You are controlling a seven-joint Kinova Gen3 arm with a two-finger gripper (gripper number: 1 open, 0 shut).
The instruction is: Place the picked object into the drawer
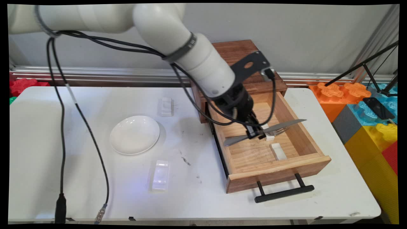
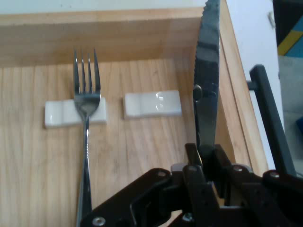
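Hovering over the open wooden drawer [image 1: 287, 165], the gripper [image 1: 255, 133] clamps a serrated knife [image 2: 207, 90] level above the drawer floor, where a fork [image 2: 86, 101] lies across one white rest [image 2: 59, 115] beside an empty rest [image 2: 152, 104].

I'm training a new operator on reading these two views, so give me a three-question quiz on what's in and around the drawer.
1. True or false: the gripper is shut on the knife above the open wooden drawer.
2. Multiple choice: the fork in the drawer lies with its neck on
A. a white cutlery rest
B. the white plate
C. the drawer's black handle
3. Fill in: beside the fork's rest, a second white cutlery rest in the drawer is ____.

Key: 1 true; 2 A; 3 empty.
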